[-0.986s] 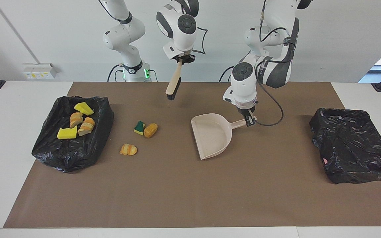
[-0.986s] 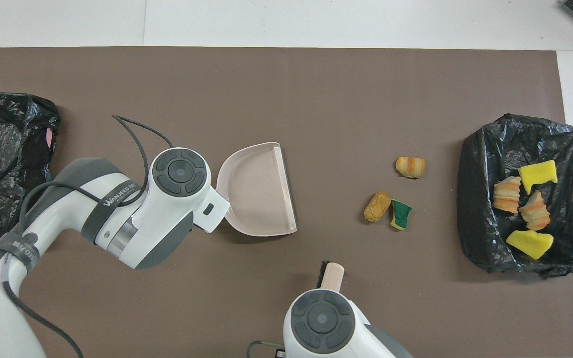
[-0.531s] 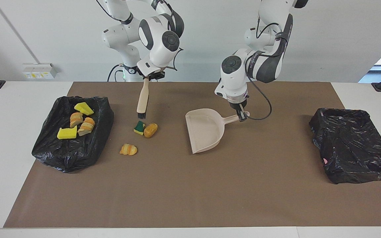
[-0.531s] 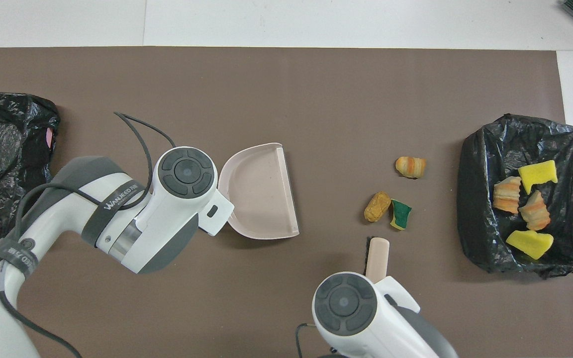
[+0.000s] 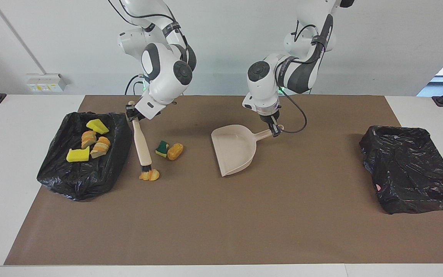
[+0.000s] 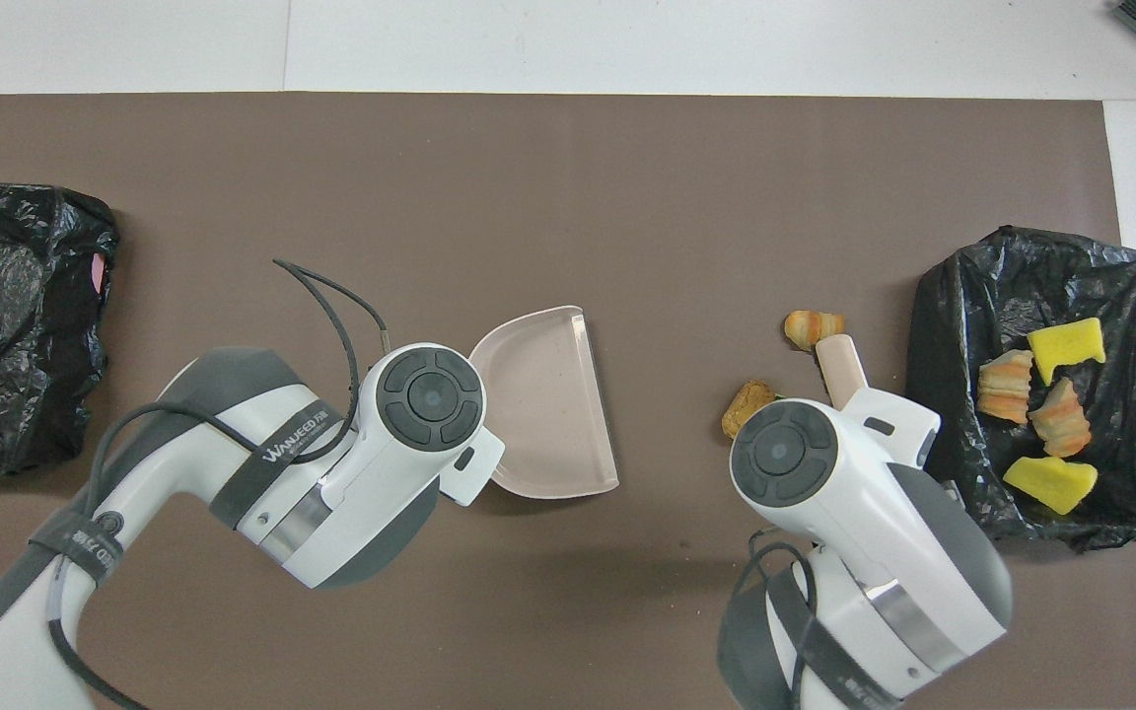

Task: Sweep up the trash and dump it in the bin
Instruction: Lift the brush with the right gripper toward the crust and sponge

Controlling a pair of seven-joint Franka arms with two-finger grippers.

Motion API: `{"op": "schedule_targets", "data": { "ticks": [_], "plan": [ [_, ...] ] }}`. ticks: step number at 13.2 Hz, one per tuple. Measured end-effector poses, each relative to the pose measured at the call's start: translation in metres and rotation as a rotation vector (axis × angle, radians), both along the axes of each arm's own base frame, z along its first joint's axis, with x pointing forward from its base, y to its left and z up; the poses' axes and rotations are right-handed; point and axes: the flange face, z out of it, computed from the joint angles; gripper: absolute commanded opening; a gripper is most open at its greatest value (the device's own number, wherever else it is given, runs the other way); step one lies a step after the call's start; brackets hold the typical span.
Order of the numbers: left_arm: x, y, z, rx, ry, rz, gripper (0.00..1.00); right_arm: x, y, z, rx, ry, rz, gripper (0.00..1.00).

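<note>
your right gripper [image 5: 132, 112] is clamped on the handle of the beige brush with black bristles [image 5: 143, 147], and in the last second it has swung from high over the middle of the brown mat [image 5: 221, 215] toward the right arm's end and turned, so the bristles now sit on or just at the striped orange croissant piece [image 5: 149, 175], the loose piece farthest from the robots. your left gripper [image 5: 274, 129] is closed on the handle of the beige plastic dustpan [image 5: 233, 149] and has drawn it a little toward the trash, its open mouth low on the mat and facing the pieces, though well apart from them. that reads as the start of a sweep: brush placed at the outer piece, pan set to receive. the green-and-yellow sponge [image 5: 162, 149] and the orange-brown bread lump [image 5: 175, 151] lie touching, between brush and pan. four pieces, two yellow sponge chunks and two striped bread pieces, lie in the black-bag-lined bin [image 5: 85, 181] at the right arm's end. a second black-lined bin [image 5: 410, 173] sits at the left arm's end. you probably need the pan closer before the stroke.
</note>
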Motion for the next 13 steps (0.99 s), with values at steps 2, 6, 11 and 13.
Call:
{"op": "schedule_targets", "data": {
  "ticks": [2,6,11,13],
  "plan": [
    [-0.004,-0.005,-0.001,0.001,-0.01,0.02,0.0,0.024,-0.002,-0.028,0.005,0.017,0.0,0.0],
    [-0.007,-0.007,-0.003,0.004,-0.008,0.022,0.0,0.025,0.019,-0.078,0.048,0.024,-0.083,0.0],
    [-0.024,-0.009,-0.009,0.052,0.019,0.015,0.0,-0.009,0.06,-0.088,0.211,0.117,-0.165,0.0],
    [-0.029,-0.009,-0.005,0.071,0.022,0.015,0.0,-0.032,0.093,-0.088,0.323,0.177,-0.216,0.0]
  ]
}}
